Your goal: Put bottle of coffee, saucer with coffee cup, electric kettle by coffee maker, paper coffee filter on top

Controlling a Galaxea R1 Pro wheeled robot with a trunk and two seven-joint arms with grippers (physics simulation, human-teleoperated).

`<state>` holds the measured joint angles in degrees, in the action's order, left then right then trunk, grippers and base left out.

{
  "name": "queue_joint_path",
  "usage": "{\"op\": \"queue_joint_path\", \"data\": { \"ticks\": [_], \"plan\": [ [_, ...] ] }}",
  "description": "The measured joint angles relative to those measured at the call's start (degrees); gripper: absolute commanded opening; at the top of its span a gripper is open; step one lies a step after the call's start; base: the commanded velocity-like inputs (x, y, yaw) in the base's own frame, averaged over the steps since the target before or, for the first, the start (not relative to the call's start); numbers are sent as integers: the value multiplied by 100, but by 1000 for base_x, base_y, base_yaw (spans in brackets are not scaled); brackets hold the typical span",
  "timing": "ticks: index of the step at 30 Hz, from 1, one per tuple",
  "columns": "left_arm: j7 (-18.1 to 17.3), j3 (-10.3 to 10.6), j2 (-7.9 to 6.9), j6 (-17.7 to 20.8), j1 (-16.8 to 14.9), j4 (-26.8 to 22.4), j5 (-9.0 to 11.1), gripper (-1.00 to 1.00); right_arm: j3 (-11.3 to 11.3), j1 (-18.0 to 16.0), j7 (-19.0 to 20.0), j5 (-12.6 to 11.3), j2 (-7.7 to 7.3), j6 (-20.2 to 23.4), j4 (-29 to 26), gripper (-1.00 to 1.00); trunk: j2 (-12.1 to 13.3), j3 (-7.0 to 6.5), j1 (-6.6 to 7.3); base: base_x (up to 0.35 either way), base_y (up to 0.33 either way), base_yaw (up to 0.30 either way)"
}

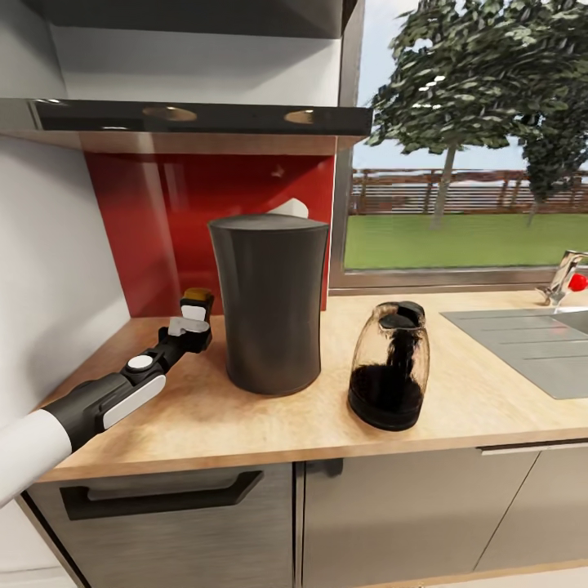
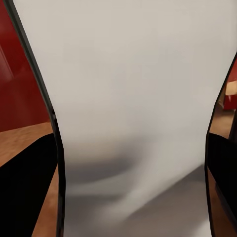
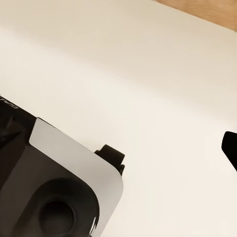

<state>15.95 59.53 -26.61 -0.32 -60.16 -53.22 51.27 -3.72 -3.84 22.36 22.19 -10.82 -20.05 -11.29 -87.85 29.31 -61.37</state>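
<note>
I have left gripper (image 1: 196, 317) clamped on bottle of coffee (image 1: 197, 304) beside coffee maker (image 1: 269, 302); electric kettle (image 1: 389, 365) placed; filter placed; saucer, cup pending; right jaws: cannot tell

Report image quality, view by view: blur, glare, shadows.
Head view: sharp; soft sheen on the tall dark-grey coffee maker, faint shadows on the beige wood-grain countertop. Left wrist view: blurred white label, too close. Right wrist view: bright, washed-out pale surface.

White-sleeved left arm (image 1: 37, 445) with black forearm, white side panel, round white cap, black tool (image 1: 194, 325).
</note>
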Motion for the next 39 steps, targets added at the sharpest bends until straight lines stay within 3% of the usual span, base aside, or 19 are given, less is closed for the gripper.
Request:
{"op": "queue_joint_path", "data": {
  "ticks": [25, 29, 39],
  "plan": [
    [0, 2, 0, 0, 0, 0, -1, -100, 0, 0, 0, 0, 1, 0, 1, 100, 0, 205, 0, 0, 0, 0],
    [0, 1, -2, 0, -1, 0, 3, -100, 0, 0, 0, 0, 1, 0, 0, 100, -159, 282, -87, 0, 0, 0],
    [0, -1, -3, 0, -1, 0, -3, -100, 0, 0, 0, 0, 0, 0, 0, 100, -241, 320, -132, 0, 0, 0]
  ]
}}
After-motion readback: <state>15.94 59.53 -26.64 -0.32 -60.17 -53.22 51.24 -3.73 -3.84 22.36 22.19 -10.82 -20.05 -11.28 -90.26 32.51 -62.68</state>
